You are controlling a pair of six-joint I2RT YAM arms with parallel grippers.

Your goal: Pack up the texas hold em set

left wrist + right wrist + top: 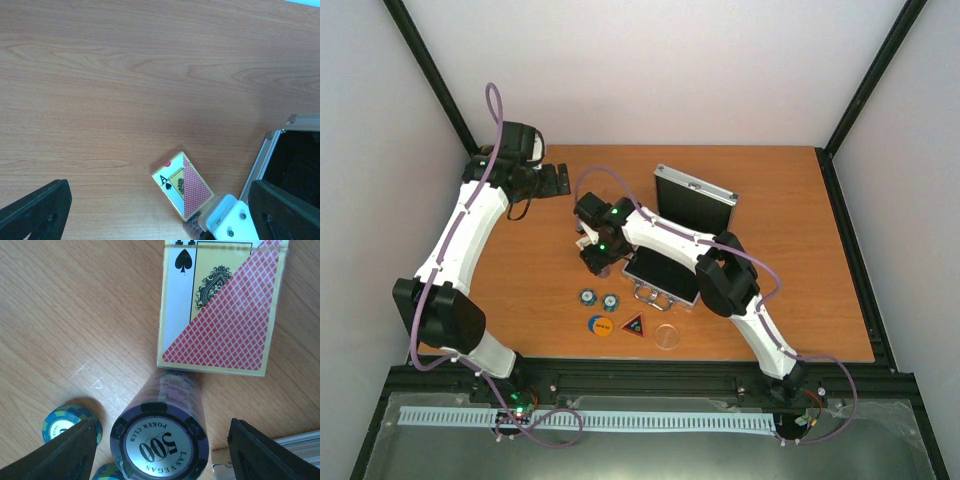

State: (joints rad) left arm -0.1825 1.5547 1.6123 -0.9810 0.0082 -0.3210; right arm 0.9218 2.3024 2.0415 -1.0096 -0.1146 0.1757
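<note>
Left of the open case, the right claw straddles a chip stack standing by the card pack, jaws apart, seemingly lining up a grip; left claw hangs wide.

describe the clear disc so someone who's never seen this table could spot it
Start at the open silver case mid-table and look from its handle toward the near edge. The clear disc lies right of the black-red triangle, last in that row and the only see-through piece.
</note>
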